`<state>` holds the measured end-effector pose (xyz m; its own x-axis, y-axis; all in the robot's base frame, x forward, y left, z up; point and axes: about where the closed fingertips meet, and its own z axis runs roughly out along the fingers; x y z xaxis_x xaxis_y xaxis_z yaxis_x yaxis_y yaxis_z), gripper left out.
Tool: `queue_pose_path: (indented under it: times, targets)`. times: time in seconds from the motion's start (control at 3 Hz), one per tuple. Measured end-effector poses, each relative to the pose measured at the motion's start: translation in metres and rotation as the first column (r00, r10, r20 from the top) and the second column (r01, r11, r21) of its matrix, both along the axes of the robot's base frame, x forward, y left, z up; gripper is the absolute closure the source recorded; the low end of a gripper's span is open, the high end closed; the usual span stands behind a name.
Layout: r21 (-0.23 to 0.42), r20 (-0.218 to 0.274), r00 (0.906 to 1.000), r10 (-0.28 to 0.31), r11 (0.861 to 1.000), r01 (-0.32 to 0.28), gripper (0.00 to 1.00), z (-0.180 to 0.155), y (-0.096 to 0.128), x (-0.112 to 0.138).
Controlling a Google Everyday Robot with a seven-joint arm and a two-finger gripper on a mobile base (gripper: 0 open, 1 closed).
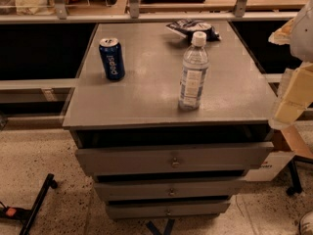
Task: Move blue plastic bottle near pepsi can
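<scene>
The blue plastic bottle (194, 72) stands upright on the grey cabinet top (142, 99), right of centre and near the front. It is clear and bluish, with a white cap and a white-and-blue label. The pepsi can (112, 58) stands upright at the far left of the top, dark blue with a silver lid, well apart from the bottle. My gripper (287, 106), cream coloured, hangs at the right edge of the view, beyond the cabinet's right side and clear of the bottle. It holds nothing that I can see.
A dark snack bag with white print (192, 29) lies at the back of the top, behind the bottle. The cabinet has three drawers (173, 160) slightly pulled out. A metal rail (146, 17) runs behind. A cardboard box (274, 168) stands on the floor at the right.
</scene>
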<state>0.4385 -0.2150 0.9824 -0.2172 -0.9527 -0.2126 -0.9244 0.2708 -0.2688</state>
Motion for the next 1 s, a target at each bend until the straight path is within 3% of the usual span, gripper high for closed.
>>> queue_pose_path:
  times: [0.33,0.67,1.0]
  targets:
    - [0.0,0.0,1.0,0.0,1.0,0.0,0.0,0.0,0.0,0.0]
    - [0.053,0.03,0.9995,0.003,0.999,-0.004,0.0,0.002,0.008,0.014]
    - [0.149,0.075,0.997,0.019,0.988,-0.03,0.0,-0.002,0.022,0.036]
